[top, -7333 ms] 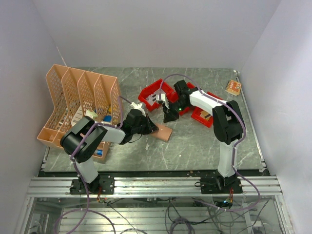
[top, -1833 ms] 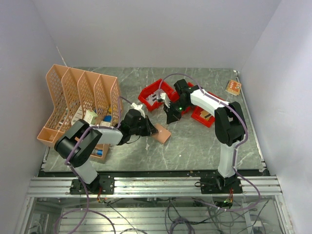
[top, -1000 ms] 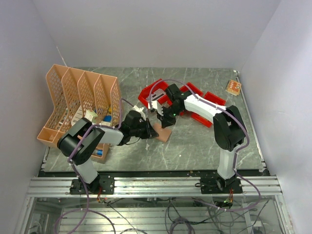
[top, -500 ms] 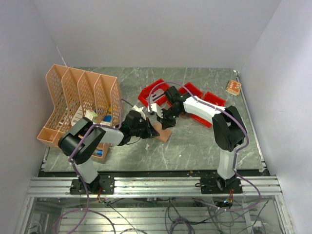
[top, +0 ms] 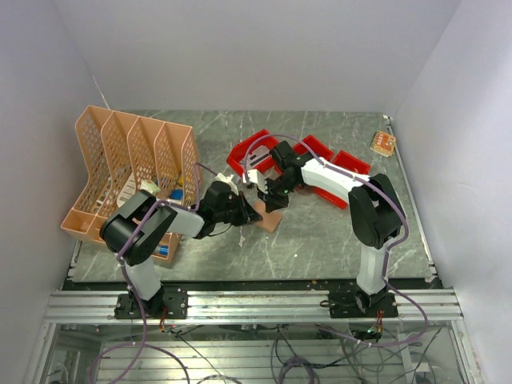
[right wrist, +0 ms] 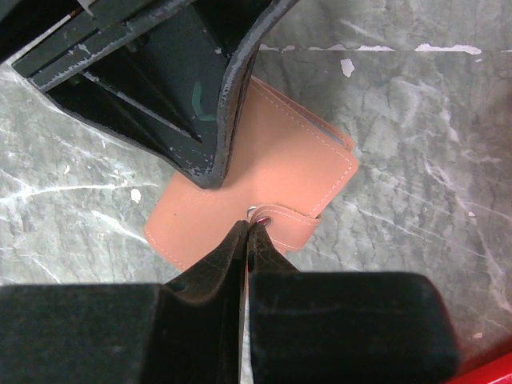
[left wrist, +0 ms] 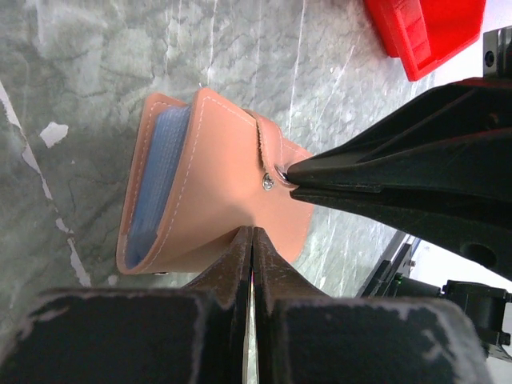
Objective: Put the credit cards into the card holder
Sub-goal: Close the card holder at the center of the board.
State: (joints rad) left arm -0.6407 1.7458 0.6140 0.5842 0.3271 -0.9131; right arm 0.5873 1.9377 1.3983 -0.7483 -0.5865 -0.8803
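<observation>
Table (top: 320,240): card holder (top: 270,218) lying folded
left gripper (left wrist: 253,240): shut, pressing on top of it
right gripper (right wrist: 246,232): clenched, pinching strap at the snap (right wrist: 254,212)

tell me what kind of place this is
Probably a robotics lab test cell: a left arm and right arm bolted to an aluminium rail, plain white walls boxing in the table, and loose cables underneath.

On the table (top: 336,240), the card holder (top: 271,219) lies between left pincer (top: 253,215) and right pincer (top: 271,203).
</observation>
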